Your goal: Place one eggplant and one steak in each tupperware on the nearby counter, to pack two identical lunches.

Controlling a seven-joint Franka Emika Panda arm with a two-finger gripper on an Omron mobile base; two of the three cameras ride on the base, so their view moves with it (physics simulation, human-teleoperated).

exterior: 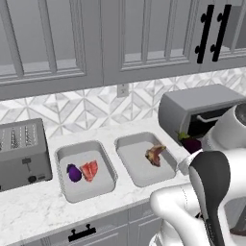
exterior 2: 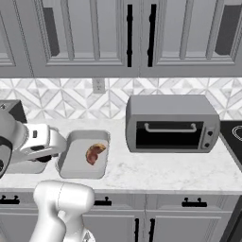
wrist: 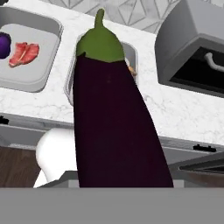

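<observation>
Between pincer tips — eggplant, stem fwd.

The white arm rises at the counter's near edge, its dark elbow joint bent and its forearm reaching out level. The gripper is closed on an eggplant that stands lengthwise between its jaws.

A rendered home kitchen: marble counter, grey cabinets, toaster, toaster oven, tiled backsplash.
</observation>
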